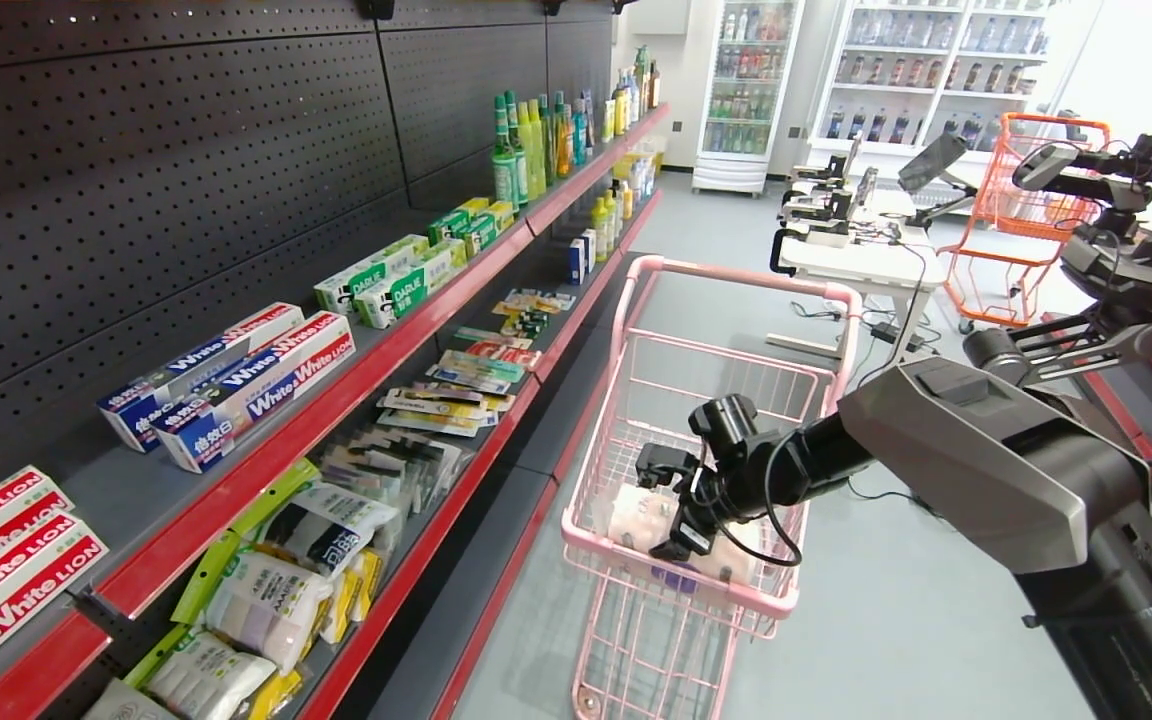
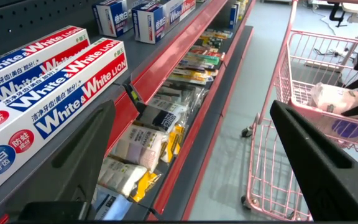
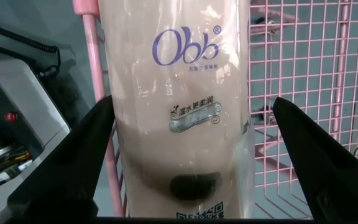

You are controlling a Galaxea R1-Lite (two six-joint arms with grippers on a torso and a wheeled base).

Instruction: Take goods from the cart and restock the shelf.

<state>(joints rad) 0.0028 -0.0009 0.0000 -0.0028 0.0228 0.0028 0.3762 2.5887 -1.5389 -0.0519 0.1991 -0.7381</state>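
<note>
Your right gripper (image 3: 191,102): wide open, straddling pack (image 3: 179,93) in cart (image 1: 736,275) | left gripper (image 2: 192,107): open | shelf (image 1: 416,338) at cart's 9 o'clock.

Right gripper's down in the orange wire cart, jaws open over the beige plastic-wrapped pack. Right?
No, wrong cart. The head view shows the right gripper down in the pink wire cart; the orange wire cart stands farther back. Its jaws are open over the beige plastic-wrapped pack, as you said.
</note>
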